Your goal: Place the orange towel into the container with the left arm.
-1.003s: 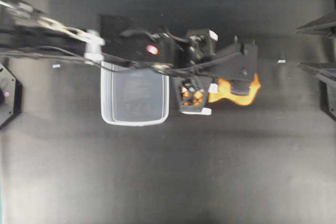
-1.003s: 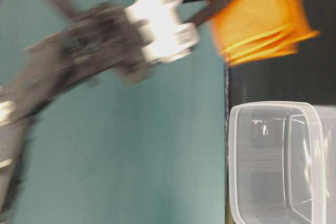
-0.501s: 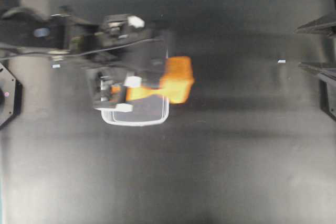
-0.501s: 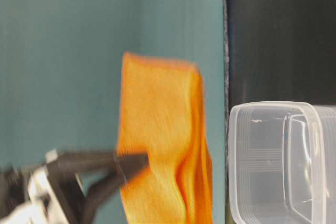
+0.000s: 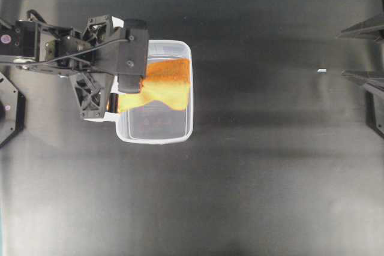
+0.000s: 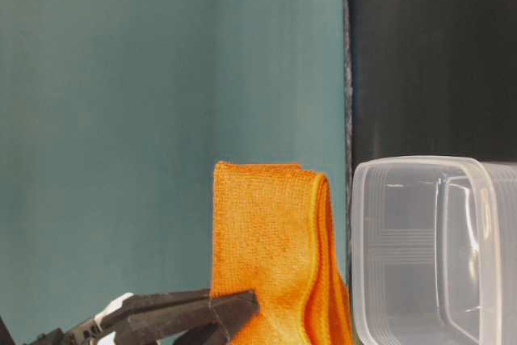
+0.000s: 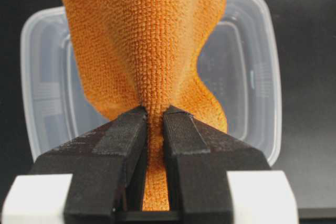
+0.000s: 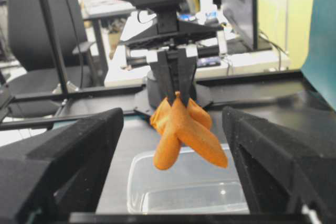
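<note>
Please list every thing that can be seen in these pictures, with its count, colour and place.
towel: one, orange, hanging from the left gripper above the tub
tub: one, clear plastic, on the table, left of middle in the overhead view
table: one, black, under everything
office chair: one, black, behind the table in the right wrist view
left gripper: one, black, shut on the towel
right gripper: one, black, wide open, at the table's right edge

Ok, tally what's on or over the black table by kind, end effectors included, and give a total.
Orange towel: 1
Clear plastic container: 1
End effectors: 2, left end effector and right end effector
Total: 4
</note>
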`<act>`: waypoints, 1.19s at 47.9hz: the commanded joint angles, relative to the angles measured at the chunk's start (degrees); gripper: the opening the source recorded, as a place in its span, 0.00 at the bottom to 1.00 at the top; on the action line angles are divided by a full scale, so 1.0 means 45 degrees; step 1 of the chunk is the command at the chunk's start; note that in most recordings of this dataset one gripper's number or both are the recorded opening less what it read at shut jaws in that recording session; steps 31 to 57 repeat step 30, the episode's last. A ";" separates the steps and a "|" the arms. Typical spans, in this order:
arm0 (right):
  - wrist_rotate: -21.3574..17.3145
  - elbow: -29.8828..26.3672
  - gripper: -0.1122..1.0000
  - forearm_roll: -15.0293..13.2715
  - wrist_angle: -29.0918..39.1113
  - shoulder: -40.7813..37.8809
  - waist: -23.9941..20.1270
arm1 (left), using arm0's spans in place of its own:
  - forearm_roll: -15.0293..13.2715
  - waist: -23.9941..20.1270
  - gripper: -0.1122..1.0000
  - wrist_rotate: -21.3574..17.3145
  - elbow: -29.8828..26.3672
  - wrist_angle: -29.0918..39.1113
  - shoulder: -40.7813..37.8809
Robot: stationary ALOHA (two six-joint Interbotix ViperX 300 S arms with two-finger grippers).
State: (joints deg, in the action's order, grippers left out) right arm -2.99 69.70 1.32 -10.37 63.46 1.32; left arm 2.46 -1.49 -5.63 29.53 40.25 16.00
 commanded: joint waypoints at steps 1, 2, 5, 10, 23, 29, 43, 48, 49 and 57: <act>-0.0020 -0.0117 0.77 0.0039 -0.0234 -0.0059 -0.0020 | 0.0039 0.0059 0.16 0.0039 -0.0020 -0.0195 0.0234; -0.0039 -0.0117 0.77 0.0039 -0.0254 -0.0059 0.0000 | 0.0039 0.0039 0.16 0.0059 0.0000 -0.0195 0.0234; -0.0039 -0.0117 0.77 0.0039 -0.0273 -0.0059 -0.0020 | 0.0039 -0.0020 0.16 0.0176 0.0059 -0.0254 0.0234; -0.0020 -0.0117 0.77 0.0039 -0.0273 -0.0059 -0.0020 | 0.0039 -0.0039 0.16 0.0312 0.0156 -0.0566 0.0176; -0.0039 -0.0098 0.77 0.0020 -0.0293 -0.0117 -0.0020 | 0.0020 -0.0059 0.42 0.0937 0.0723 -0.0938 0.0176; -0.0059 -0.0098 0.77 0.0039 -0.0293 -0.0098 -0.0020 | 0.0039 -0.0059 0.77 0.1660 0.0840 -0.1152 0.0234; -0.0059 -0.0098 0.77 0.0039 -0.0293 -0.0117 0.0000 | 0.0020 -0.0059 0.81 0.1797 0.0840 -0.1250 0.0234; -0.0059 -0.0098 0.77 0.0039 -0.0293 -0.0117 0.0000 | 0.0020 -0.0059 0.81 0.1797 0.0840 -0.1250 0.0234; -0.0059 -0.0098 0.77 0.0039 -0.0293 -0.0117 0.0000 | 0.0020 -0.0059 0.81 0.1797 0.0840 -0.1250 0.0234; -0.0059 -0.0098 0.77 0.0039 -0.0293 -0.0117 0.0000 | 0.0020 -0.0059 0.81 0.1797 0.0840 -0.1250 0.0234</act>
